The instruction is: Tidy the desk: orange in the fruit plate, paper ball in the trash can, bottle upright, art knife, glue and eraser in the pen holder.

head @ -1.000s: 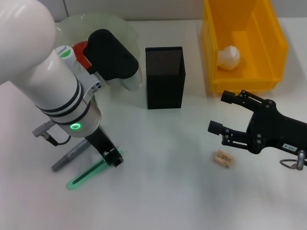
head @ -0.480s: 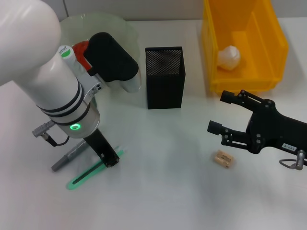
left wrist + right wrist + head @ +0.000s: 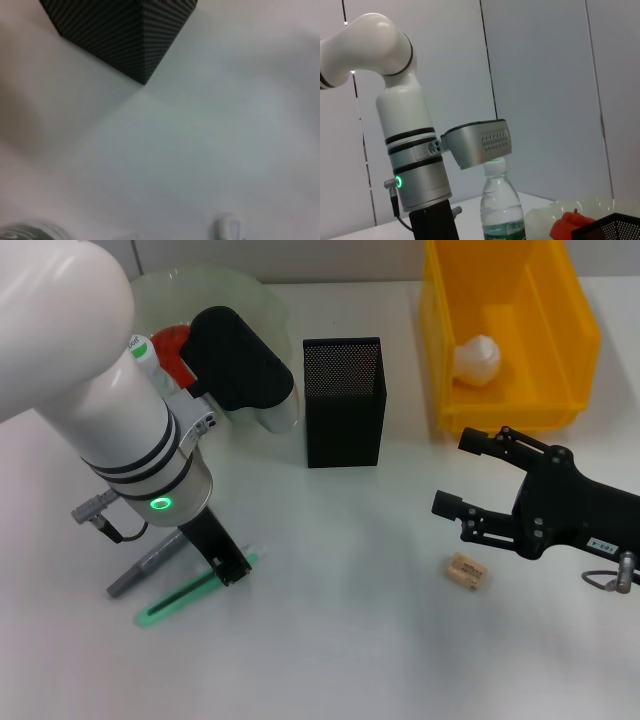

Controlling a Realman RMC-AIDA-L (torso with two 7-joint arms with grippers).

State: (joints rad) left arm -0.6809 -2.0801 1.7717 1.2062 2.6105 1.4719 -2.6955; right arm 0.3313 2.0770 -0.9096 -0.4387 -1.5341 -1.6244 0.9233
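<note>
The green art knife [image 3: 190,589] had swung flatter near the worktop's left front edge as the left gripper [image 3: 228,567] closed on its end to carry it to the pen holder [image 3: 344,400], while the right gripper [image 3: 470,475] hovered open.

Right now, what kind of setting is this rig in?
Probably a lab bench staged as a desk: a bare white table with a mesh pen holder, a yellow bin holding a paper ball, and an eraser; plain grey wall panels behind.
</note>
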